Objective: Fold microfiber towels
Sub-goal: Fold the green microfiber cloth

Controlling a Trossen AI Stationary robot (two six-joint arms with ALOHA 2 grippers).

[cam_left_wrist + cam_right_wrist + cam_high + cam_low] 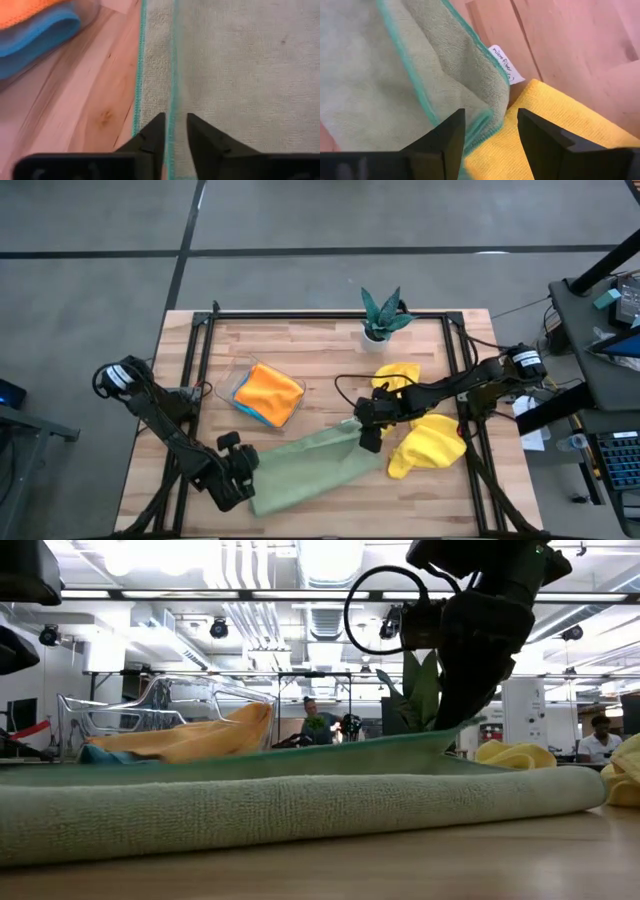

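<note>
Now the pale green towel (315, 465) lies folded double along the worktop's (300, 345) near edge, toward the left corner. Left gripper (243, 470) sits at its left end, fingers (152, 137) narrow, just above the teal hem. Right gripper (368, 430) is at the towel's right corner, fingers (445, 140) part open over the hem (w/ a white label just beside it). Two yellow towels (425, 445) lie crumpled near the right edge. Orange towel (270, 392) rests on a blue one in the clear tray (238, 380) mid-worktop. Plant (382, 312) stands at the far edge.
</note>
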